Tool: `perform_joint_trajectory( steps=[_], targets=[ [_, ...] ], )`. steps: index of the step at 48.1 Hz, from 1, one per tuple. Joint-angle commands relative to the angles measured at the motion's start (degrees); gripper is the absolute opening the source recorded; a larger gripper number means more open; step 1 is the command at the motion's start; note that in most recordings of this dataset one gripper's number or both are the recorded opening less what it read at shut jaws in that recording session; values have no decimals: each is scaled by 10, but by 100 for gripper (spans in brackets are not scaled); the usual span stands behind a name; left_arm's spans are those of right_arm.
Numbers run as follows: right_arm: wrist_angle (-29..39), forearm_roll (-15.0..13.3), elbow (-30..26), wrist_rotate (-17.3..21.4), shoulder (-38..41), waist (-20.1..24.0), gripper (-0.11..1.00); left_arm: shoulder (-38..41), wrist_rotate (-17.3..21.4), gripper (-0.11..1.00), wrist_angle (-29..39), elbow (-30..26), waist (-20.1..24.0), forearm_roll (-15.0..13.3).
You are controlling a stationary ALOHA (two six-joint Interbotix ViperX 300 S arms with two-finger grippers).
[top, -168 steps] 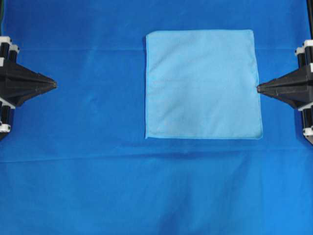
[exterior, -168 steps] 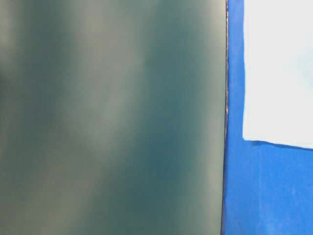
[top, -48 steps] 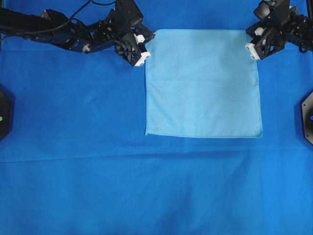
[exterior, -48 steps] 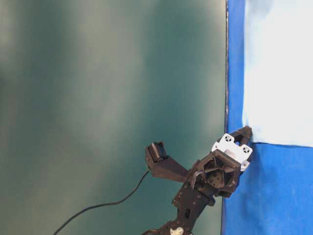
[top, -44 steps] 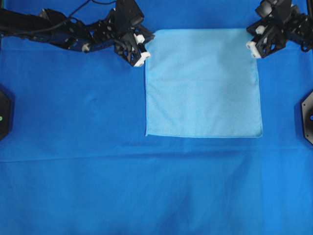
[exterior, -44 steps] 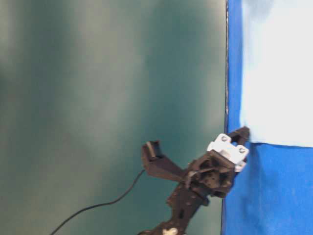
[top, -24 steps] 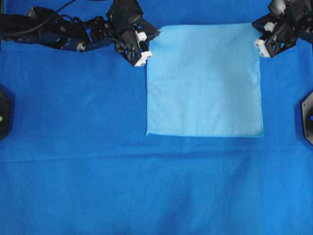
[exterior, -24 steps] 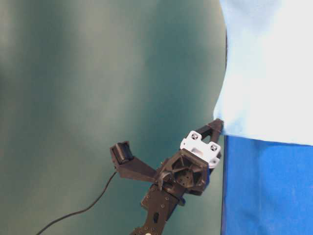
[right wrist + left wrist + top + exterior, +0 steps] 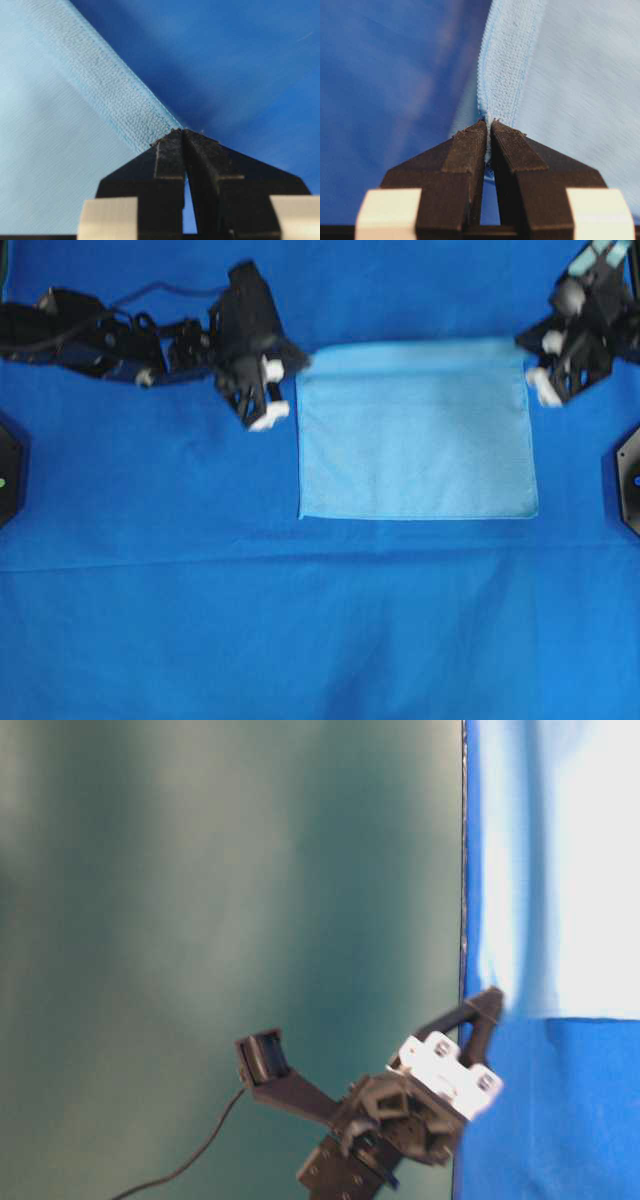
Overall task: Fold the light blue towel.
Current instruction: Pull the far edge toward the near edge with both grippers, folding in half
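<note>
The light blue towel (image 9: 415, 445) lies on the dark blue table cloth, with its far edge raised off the cloth. My left gripper (image 9: 303, 362) is shut on the towel's far left corner. In the left wrist view the hem (image 9: 502, 65) runs straight up from the pinched tips of the left gripper (image 9: 489, 125). My right gripper (image 9: 521, 341) is shut on the far right corner, and the right wrist view shows the hem (image 9: 115, 95) meeting the right gripper (image 9: 183, 131). In the table-level view the left gripper (image 9: 492, 1000) touches the pale towel (image 9: 570, 870).
The dark blue table cloth (image 9: 300, 620) covers the whole table, with slight creases across the front. Black arm bases sit at the left edge (image 9: 8, 472) and the right edge (image 9: 630, 475). A dull green wall (image 9: 200, 920) fills the left two thirds of the table-level view.
Both grippers have come toward the front with the towel's far corners in them. The far edge has risen and travelled forward, so the towel looks shorter from above.
</note>
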Motion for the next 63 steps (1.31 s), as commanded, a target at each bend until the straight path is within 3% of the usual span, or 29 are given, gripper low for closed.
perform_joint_trajectory(
  steps=[1,19,30,37,56,59,63],
  targets=[
    [23,9,4,19,-23,33,2,-18,-2,1,7,6,-23,2],
    [119,13,24,176,-76,207,2,-11,-11,1,18,6,-152,1],
    [135,13,25,246,-74,304,2,-8,-30,1,19,0,-192,1],
    [139,11,25,264,-71,318,2,-7,-32,1,18,0,-193,1],
    [122,1,22,265,-51,318,2,4,-31,2,18,-7,-182,1],
    [117,1,19,265,-44,318,2,3,-30,6,18,-6,-182,1],
    [106,2,18,265,-39,318,2,3,-29,21,18,-5,-181,1]
  ],
)
